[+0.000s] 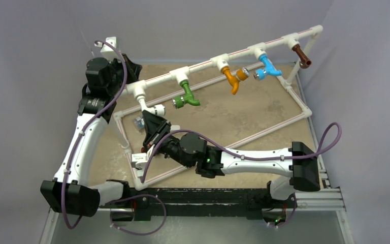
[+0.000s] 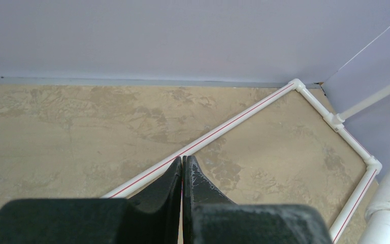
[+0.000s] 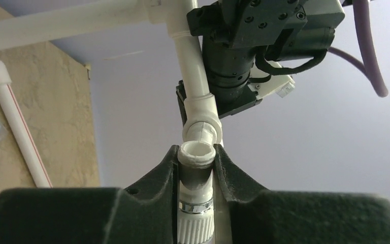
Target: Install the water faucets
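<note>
A white pipe rail point(image 1: 203, 66) carries T fittings with a green faucet point(image 1: 187, 94), an orange faucet point(image 1: 232, 79), a blue faucet point(image 1: 267, 67) and a brown faucet point(image 1: 301, 55). The white faucet point(image 1: 153, 109) sits under the leftmost fitting point(image 1: 138, 90) and touches it. My right gripper point(image 1: 155, 122) is shut on it. In the right wrist view the white faucet point(image 3: 197, 175) stands between the fingers, below the fitting point(image 3: 200, 116). My left gripper point(image 1: 132, 68) is behind the rail's left end. It point(image 2: 183, 158) is shut and empty above the table.
The pipe frame's floor loop point(image 1: 264, 132) lies on the tan table; it also shows in the left wrist view point(image 2: 223, 129). A small clear bag point(image 1: 139, 122) lies inside the loop by the right gripper. My right gripper's white wrist camera shows near the loop's front corner. Walls enclose the table.
</note>
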You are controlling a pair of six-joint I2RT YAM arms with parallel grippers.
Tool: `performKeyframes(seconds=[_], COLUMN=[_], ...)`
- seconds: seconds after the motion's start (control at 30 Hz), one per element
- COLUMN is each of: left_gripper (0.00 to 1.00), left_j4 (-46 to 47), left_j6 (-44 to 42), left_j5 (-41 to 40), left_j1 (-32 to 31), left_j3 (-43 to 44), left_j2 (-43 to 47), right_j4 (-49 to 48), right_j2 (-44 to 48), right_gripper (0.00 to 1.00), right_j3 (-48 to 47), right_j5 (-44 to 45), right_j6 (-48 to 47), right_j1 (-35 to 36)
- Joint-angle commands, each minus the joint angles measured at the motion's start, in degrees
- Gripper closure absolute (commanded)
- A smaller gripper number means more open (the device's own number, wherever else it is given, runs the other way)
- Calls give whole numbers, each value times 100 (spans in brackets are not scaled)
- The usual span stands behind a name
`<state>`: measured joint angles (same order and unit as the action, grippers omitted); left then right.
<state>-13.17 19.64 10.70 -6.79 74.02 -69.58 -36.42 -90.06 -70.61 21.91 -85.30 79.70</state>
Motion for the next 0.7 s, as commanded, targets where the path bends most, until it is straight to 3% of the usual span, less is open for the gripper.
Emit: performKeyframes(seconds=[0.0, 0.13, 0.27, 0.37, 0.53, 0.67], left_gripper=[100, 100, 100, 100, 100, 100], left_j4=[-942, -944, -942, -942, -942, -942], left_j6=[66, 66, 66, 66, 66, 65], left_j5=[154, 144, 151, 160, 154, 159], left_j1=[-53, -51, -51, -55, -52, -52], left_j3=[-327, -327, -327, -327, -327, -327], left_j2=[-197, -196, -196, -196, -196, -187], right_j4=[-590, -1095, -2118, -2909, -3385, -3892], right_j2=[73, 209, 419, 471, 416, 285], right_gripper=[100, 100, 100, 100, 100, 100], right_j3=[-348, -319, 43, 371, 815, 924], right_j5=[7, -82, 161, 601, 1443, 1855], right_j6=[1433, 3388, 5926, 8063, 11359, 12615], right_j1=[-264, -293, -330, -362, -376, -376])
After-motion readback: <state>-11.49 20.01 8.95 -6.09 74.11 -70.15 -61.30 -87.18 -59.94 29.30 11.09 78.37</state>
